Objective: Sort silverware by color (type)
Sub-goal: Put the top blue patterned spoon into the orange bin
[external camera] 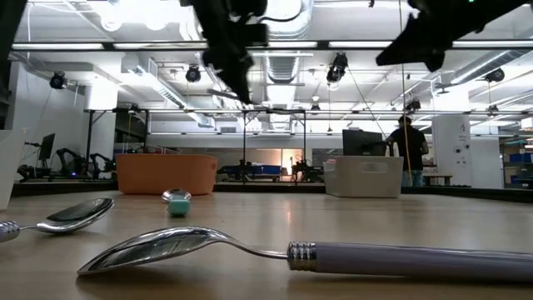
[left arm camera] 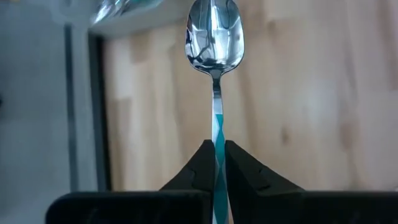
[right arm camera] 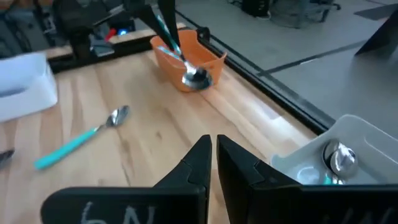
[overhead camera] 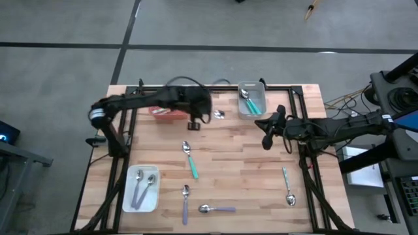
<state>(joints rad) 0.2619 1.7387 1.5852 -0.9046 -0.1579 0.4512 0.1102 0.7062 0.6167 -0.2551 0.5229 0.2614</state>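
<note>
A: Where's the left gripper (left arm camera: 217,163)?

B: Upper middle of the high view, just right of the orange tray (overhead camera: 167,112). Its fingers are clamped on the handle of a teal spoon (left arm camera: 214,68), whose bowl sticks out past the fingertips, above the wood.

A: And the right gripper (right arm camera: 213,151)?

B: Right of centre in the high view, below the grey tray (overhead camera: 252,99), off the table, with its fingers pressed together on nothing.

A: What's in the trays?

B: The grey tray, upper middle, holds teal spoons. The white tray (overhead camera: 141,188), lower left, holds two lavender ones. I cannot tell what lies in the orange tray.

A: Loose spoons on the table (overhead camera: 248,156)?

B: A second teal spoon (overhead camera: 190,158) lies near the centre. Two lavender spoons sit at the lower middle: an upright one (overhead camera: 185,203) and a flat one (overhead camera: 217,209) beside it. A pale spoon (overhead camera: 288,186) lies alone at the lower right, well apart from the rest.
</note>
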